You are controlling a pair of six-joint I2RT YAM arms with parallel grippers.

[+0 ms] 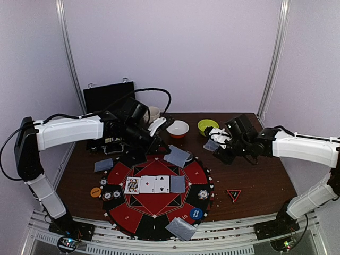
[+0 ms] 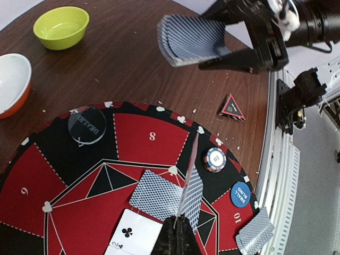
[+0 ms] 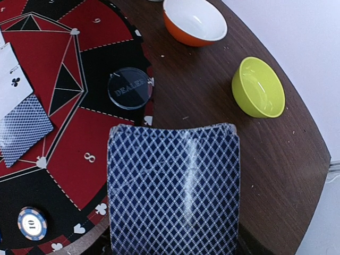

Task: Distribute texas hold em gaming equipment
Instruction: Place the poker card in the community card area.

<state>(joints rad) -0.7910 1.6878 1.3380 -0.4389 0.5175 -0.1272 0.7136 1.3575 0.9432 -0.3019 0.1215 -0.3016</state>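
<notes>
The left hand (image 2: 175, 236) is clamped on the upper-left edge of a single card (image 2: 191, 178), which extends down and to the right above the middle of the mat (image 2: 151, 135). That grip looks thin. Only a sliver of card sits between the fingers, so I judge it could swivel or slip out and flip face-up. It could also drop across the face-down card (image 2: 156, 195) lying just below it at the mat's centre and knock that row askew. A striped poker chip (image 2: 214, 159) rests near the mat's right rim, close enough that a low outward sweep could nudge it.

Just outside the mat's far-right rim, the right hand (image 1: 217, 147) is closed on the deck (image 3: 172, 186), held in the air. The deck is splayed, its cards stepped rather than squared. A tilt or jolt could shed cards onto the mat, over the clear dealer disc (image 3: 130, 87), or onto the bench (image 3: 212, 122) toward the green bowl (image 3: 258, 87). Both arms work over the same side of the mat, so a careless reach by either risks a clash.
</notes>
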